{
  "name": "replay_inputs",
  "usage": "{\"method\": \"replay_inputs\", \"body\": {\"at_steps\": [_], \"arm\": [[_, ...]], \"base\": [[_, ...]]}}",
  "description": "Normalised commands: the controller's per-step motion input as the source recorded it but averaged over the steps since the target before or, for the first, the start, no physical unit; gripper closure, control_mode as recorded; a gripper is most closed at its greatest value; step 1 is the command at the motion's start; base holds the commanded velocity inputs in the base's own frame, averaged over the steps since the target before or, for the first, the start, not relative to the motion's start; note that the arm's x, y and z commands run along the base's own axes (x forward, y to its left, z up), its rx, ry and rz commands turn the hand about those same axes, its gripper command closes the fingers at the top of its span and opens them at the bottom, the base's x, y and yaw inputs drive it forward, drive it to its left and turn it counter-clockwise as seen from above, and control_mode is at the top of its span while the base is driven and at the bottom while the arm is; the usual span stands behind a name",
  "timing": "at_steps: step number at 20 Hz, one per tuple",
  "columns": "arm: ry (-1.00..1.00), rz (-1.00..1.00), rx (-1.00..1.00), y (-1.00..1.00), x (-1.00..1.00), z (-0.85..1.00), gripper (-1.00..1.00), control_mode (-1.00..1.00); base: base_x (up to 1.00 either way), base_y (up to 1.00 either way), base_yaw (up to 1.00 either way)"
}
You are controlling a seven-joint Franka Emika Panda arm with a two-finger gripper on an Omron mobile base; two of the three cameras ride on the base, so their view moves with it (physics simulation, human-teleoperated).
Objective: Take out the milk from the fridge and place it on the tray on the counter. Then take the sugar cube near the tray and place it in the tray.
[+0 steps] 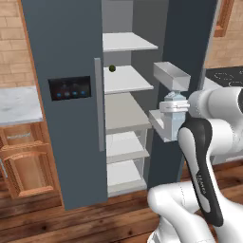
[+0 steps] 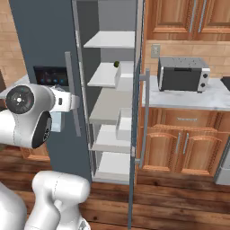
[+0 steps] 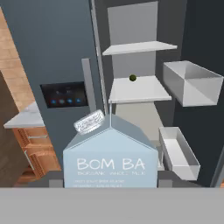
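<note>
Hand view: nearest the camera, the milk point(image 3: 110, 159) is seen held between the tips of the tool point(image 3: 110, 179), which is closed on the carton's sides, and in the left base view the milk point(image 1: 173, 101) is carried in front of the open door, clear of the shelves. Farther off, the fridge point(image 1: 61, 42) is left open, with a small dark round item point(image 1: 112, 68) lying on a far shelf. The removal is judged done; the carrying to the tray, the setting down and the sugar cube step are judged left.
</note>
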Motion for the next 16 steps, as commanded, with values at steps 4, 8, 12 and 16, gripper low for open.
{"method": "replay_inputs", "body": {"at_steps": [4, 8, 12, 16], "arm": [[0.00, 0.00, 0.00, 0.00, 0.00, 0.00, 1.00, 1.00], [0.00, 0.00, 0.00, 0.00, 0.00, 0.00, 1.00, 1.00], [0.00, 0.00, 0.00, 0.00, 0.00, 0.00, 1.00, 1.00], [0.00, 0.00, 0.00, 0.00, 0.00, 0.00, 1.00, 1.00]], "base": [[-0.01, -0.99, -0.68], [0.00, -0.38, -0.94], [0.00, -0.23, -0.98], [0.00, -0.49, -0.92]]}}
